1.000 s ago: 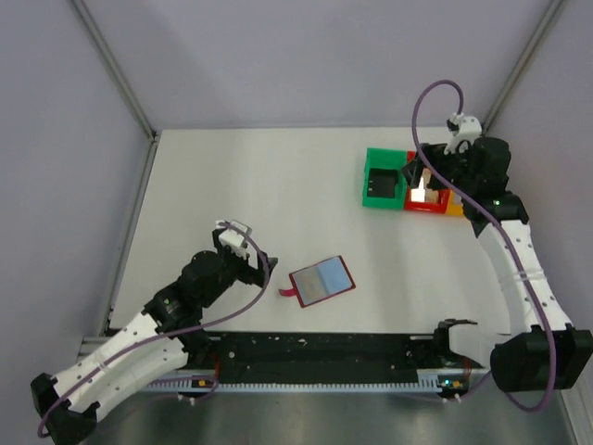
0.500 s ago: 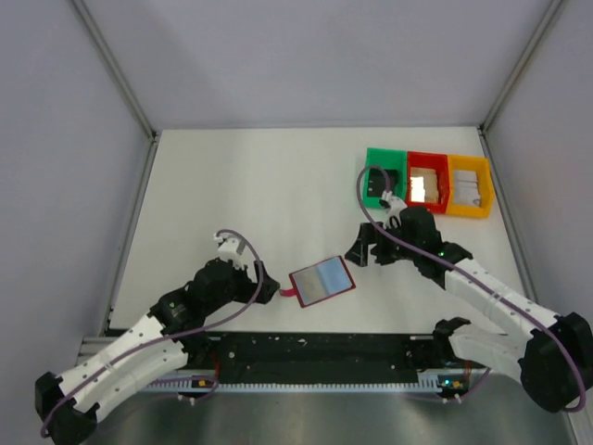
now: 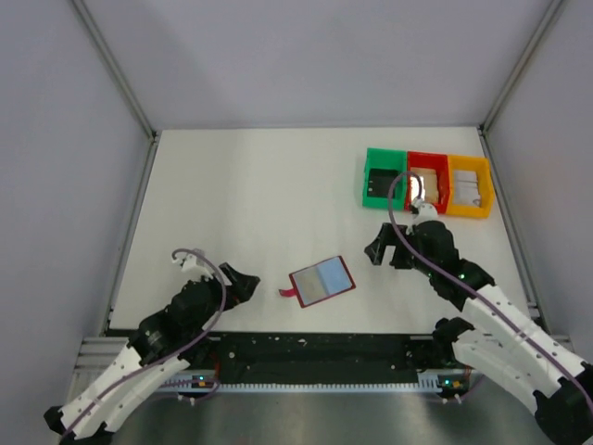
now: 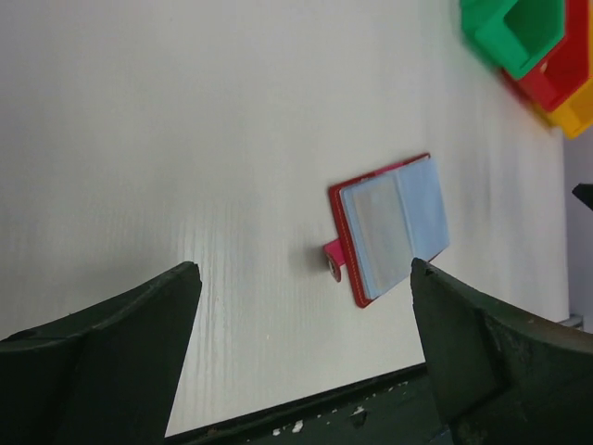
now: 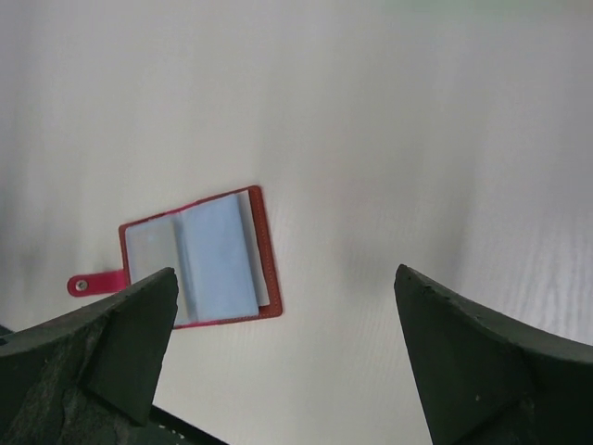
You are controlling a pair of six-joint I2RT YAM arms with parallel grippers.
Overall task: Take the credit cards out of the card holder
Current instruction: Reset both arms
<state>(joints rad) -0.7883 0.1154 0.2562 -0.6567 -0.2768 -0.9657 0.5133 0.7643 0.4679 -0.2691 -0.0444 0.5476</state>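
The card holder (image 3: 321, 281) lies open and flat near the table's front edge, dark red with a small tab on its left. Pale blue-grey credit cards (image 4: 398, 227) fill its face, also seen in the right wrist view (image 5: 213, 255). My left gripper (image 3: 239, 283) is open, low over the table a hand's width left of the holder, empty. My right gripper (image 3: 380, 247) is open and empty too, up and to the right of the holder. In the left wrist view the gripper (image 4: 304, 269) frames the holder (image 4: 341, 232). The right gripper (image 5: 283, 273) looks down on the holder (image 5: 264, 250).
At the back right a green bin (image 3: 384, 178), a red bin (image 3: 427, 184) and a yellow bin (image 3: 469, 185) stand in a row, each with a card-like piece inside. A black rail (image 3: 315, 357) runs along the table's front edge. Frame posts stand at the back corners.
My right arm has come from over the bins down to the table right of the holder. My left arm has drawn back to the left, away from the holder. The holder has not moved.
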